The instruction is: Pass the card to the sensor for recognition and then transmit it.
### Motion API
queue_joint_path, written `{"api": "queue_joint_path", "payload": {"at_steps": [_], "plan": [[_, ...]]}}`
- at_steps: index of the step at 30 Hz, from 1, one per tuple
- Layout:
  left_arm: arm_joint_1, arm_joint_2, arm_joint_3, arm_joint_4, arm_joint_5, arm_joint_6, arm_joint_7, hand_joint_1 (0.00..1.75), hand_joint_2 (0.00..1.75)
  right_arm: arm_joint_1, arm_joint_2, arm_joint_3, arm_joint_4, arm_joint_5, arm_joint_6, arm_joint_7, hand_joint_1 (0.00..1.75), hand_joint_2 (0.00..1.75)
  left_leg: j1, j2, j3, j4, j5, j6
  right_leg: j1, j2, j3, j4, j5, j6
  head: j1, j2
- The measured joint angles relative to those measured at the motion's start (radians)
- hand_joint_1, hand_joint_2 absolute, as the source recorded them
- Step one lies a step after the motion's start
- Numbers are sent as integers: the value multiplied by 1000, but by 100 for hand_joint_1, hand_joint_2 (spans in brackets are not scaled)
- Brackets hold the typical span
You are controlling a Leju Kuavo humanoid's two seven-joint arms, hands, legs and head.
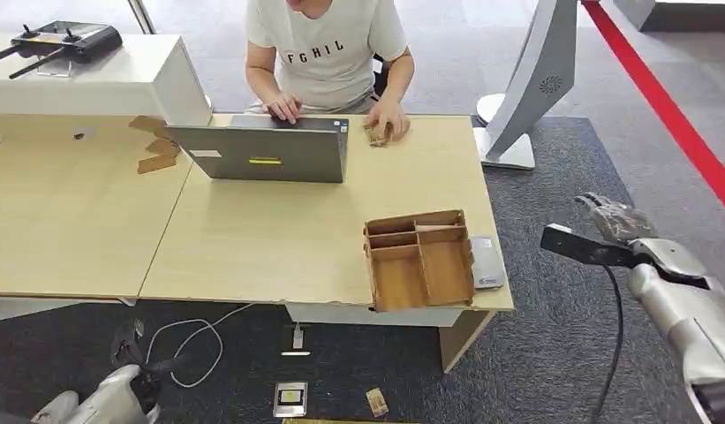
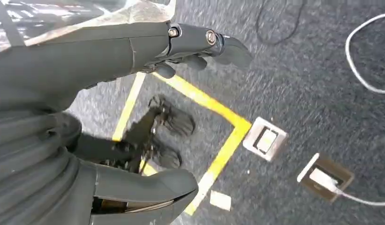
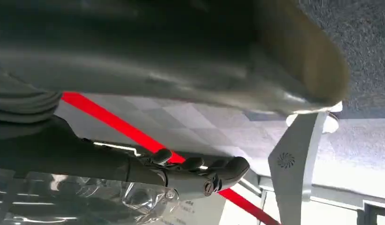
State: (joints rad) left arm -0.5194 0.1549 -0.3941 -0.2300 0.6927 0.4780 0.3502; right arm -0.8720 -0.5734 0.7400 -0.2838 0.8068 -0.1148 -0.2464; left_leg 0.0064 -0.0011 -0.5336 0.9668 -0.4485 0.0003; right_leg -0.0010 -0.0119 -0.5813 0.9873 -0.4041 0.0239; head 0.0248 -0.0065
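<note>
Hardly begun, by the look of it. Right robot hand (image 1: 616, 221) raised beside the table (image 1: 270, 247), fingers spread, holding nothing; left robot hand (image 2: 195, 44) hanging wide over speckled carpet (image 2: 298, 70). Cannot tell where the card lies. Flat grey slab (image 1: 487, 262), possibly the sensor, touching a compartmented wooden tray (image 1: 373, 265).

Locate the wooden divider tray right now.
Head view: the wooden divider tray sits at the table's front right corner, a flat grey device beside it at the table edge, the right hand off to its right.
</note>
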Motion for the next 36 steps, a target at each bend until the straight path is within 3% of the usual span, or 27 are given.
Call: {"api": "queue_joint_path", "payload": {"at_steps": [4,10,23,24,30,35,36], "plan": [[8,23,-54,2,-63,-48,-36,0,175,62,-2,-34,5,-32,-34,19,0,0,1,-1,0,0,0,0,0,0,1,0,0,0,0,0],[28,50,-73,5,20,-4,-62,0,175,170,4,-79,17,-72,-35,77,0,0,0,-1,0,-1,0,0,0,0,0,0,0,0,0,0],[38,63,-71,6,100,24,1,0,175,359,29,-181,43,-181,32,232,0,0,0,-1,0,-1,0,0,0,0,0,0,-1,0,0,0],[38,63,-70,6,109,18,7,0,175,380,31,-193,44,-200,38,248,0,175,0,-1,0,-1,0,0,0,0,0,0,-1,0,0,0],[40,61,-63,7,142,33,13,0,175,528,49,-265,53,-280,76,303,0,175,0,-1,-1,-1,-1,0,0,-1,0,0,-2,0,0,0],[111,40,-37,3,64,-15,-23,0,175,644,117,-328,53,-342,77,303,0,175,0,1,1,-2,-3,-1,0,0,1,-1,-3,-1,0,0],[126,34,-32,3,44,-28,-32,0,175,658,130,-340,52,-353,79,302,0,0,0,1,1,-2,-3,-1,0,0,1,-1,-3,-1,0,0]]}}
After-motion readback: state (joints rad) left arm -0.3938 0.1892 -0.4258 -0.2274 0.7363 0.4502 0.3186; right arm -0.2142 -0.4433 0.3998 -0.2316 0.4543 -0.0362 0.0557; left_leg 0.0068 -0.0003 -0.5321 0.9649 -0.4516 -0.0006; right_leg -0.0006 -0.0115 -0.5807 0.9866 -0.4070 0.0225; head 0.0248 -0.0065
